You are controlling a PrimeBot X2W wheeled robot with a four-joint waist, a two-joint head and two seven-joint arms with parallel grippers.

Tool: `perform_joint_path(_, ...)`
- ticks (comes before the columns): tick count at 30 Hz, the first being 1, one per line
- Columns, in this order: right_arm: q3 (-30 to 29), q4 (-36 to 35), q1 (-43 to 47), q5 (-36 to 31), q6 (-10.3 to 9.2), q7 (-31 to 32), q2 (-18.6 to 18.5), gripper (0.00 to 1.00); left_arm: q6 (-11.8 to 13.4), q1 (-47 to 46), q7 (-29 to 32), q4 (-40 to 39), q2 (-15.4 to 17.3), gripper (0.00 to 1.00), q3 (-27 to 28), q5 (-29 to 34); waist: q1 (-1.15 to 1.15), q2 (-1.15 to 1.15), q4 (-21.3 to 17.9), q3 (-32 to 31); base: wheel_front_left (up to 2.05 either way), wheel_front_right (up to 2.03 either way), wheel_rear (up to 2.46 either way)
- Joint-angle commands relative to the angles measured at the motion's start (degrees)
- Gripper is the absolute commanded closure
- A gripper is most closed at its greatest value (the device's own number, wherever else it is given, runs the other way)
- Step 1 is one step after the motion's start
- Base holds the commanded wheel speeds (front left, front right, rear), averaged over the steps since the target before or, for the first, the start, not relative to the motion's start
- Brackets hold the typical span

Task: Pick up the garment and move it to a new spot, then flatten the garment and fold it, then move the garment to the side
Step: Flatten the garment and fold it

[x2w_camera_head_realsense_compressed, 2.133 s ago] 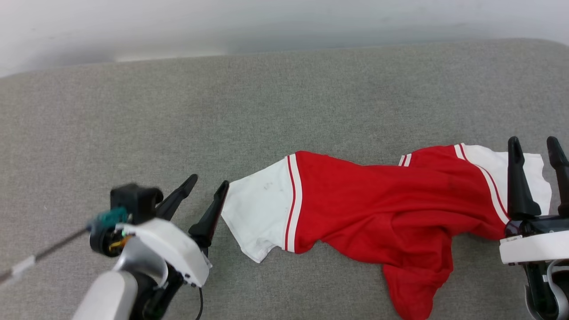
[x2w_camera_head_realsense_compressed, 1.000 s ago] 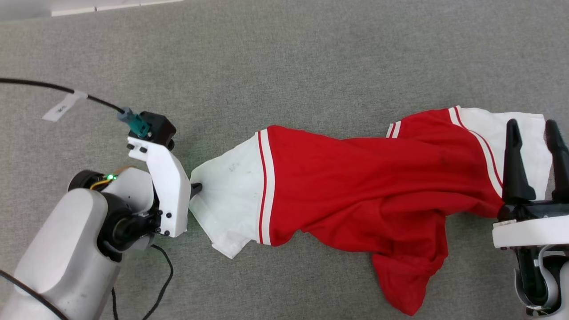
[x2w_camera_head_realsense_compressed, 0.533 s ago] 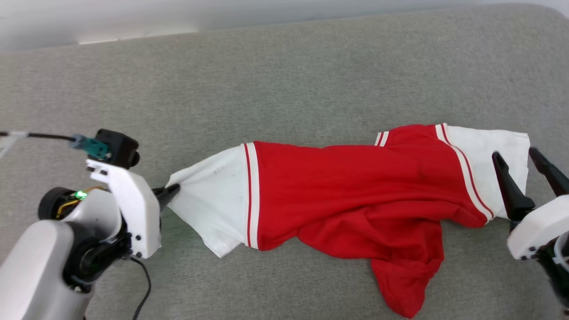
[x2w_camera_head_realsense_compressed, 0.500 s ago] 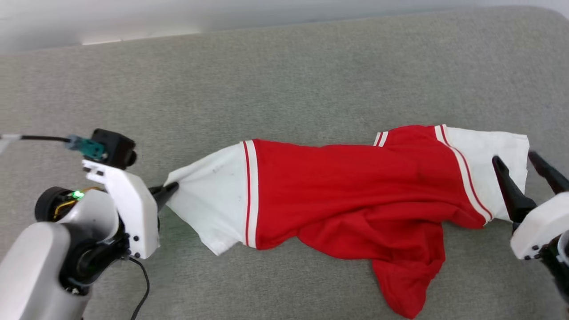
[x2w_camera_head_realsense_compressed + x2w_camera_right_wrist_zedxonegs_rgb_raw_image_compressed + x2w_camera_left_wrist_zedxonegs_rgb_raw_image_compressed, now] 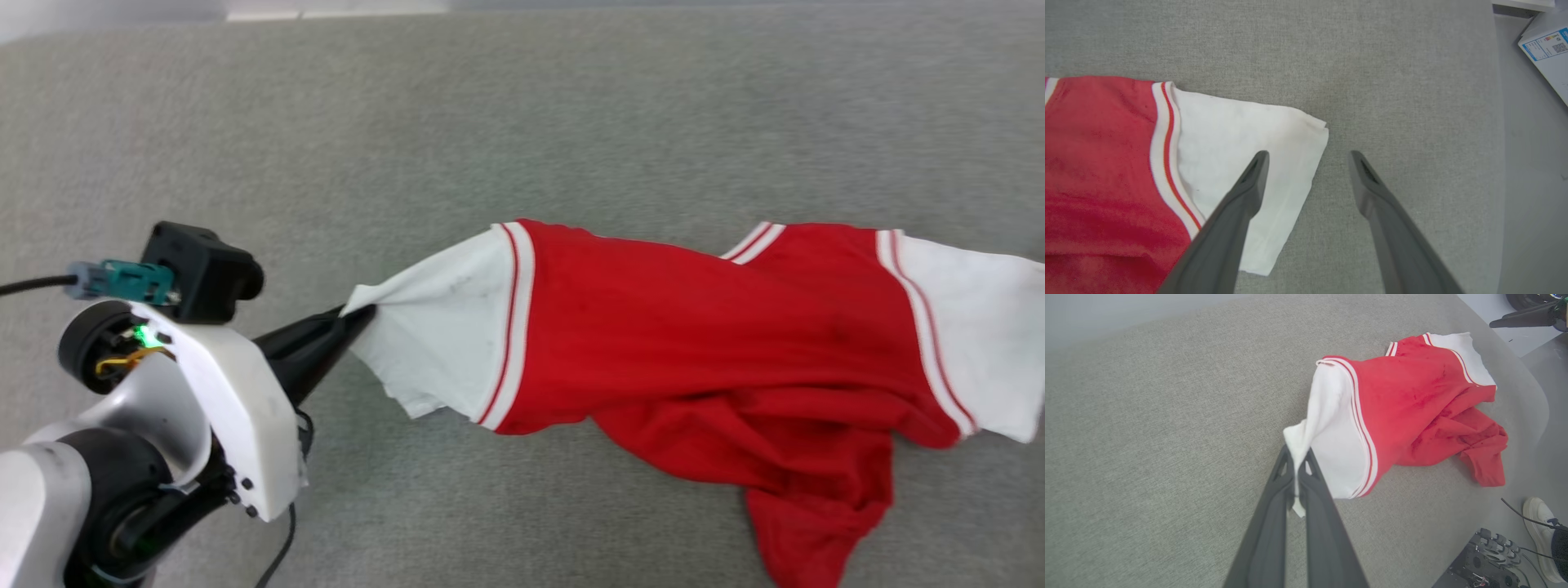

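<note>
The garment (image 5: 710,327) is a red shirt with white sleeves and striped trim, lying stretched and crumpled across the grey padded surface (image 5: 490,122). My left gripper (image 5: 359,314) is shut on the corner of the left white sleeve (image 5: 445,343). In the left wrist view that sleeve (image 5: 1331,449) rises in a taut peak off the surface, pinched in my left gripper (image 5: 1297,457). My right gripper (image 5: 1309,157) is open and hovers over the outer edge of the right white sleeve (image 5: 1229,139), with one finger above the cloth and the other above bare surface.
The padded surface ends in a rounded edge (image 5: 1496,122) just right of the right sleeve. Beyond it are a box with a blue label (image 5: 1547,49), a person's foot in a white shoe (image 5: 1541,535) and a cabled device (image 5: 1490,555).
My left gripper, open beside the left sleeve two seconds ago, has shut on its corner and raised it. The head camera has shifted and the right gripper has left its view.
</note>
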Motion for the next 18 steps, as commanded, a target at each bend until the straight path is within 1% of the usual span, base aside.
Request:
perform_joint_path(1, -0.20, 1.16, -1.03, -0.80, -0.02, 0.92, -0.44, 0.00, -0.18, -0.69, 0.16, -0.86, -0.38, 1.00, -0.42, 0.33, 0.00, 0.00, 2.15, 1.84, 0.00, 0.00, 0.00)
perform_joint_path(4, -0.82, 4.21, -2.72, -2.79, -0.03, 2.39, -1.66, 0.00, -0.32, -1.56, 0.08, -2.68, -1.09, 1.00, -1.80, 0.90, 0.00, 0.00, 3.87, 3.15, 0.00, 0.00, 0.00)
perform_joint_path(8, -1.45, 8.05, -3.37, -4.70, -0.03, 3.04, -1.68, 0.00, -0.45, -2.28, -0.12, -4.30, -2.15, 1.00, -3.33, 1.33, 0.00, 0.00, 5.65, 4.52, 0.00, 0.00, 0.00)
perform_joint_path(13, -1.11, 11.69, -1.73, -4.50, -0.02, 3.06, 0.16, 0.00, -0.37, -2.94, -0.33, -5.20, -3.00, 1.00, -4.64, 2.12, 0.00, 0.00, 7.05, 5.78, 0.00, 0.00, 0.00)
perform_joint_path(15, 0.00, 12.81, -0.36, -4.75, -0.02, 2.40, 0.84, 0.00, -0.18, -3.08, -0.39, -5.01, -3.29, 1.00, -5.00, 2.44, 0.00, 0.00, 7.37, 6.05, 0.00, 0.00, 0.00)
perform_joint_path(18, 1.54, 14.52, 1.75, -3.46, 0.08, 1.73, 2.32, 0.00, -0.06, -3.38, -0.83, -4.55, -3.54, 1.00, -5.21, 3.09, 0.00, 0.00, 7.55, 6.31, 0.00, 0.00, 0.00)
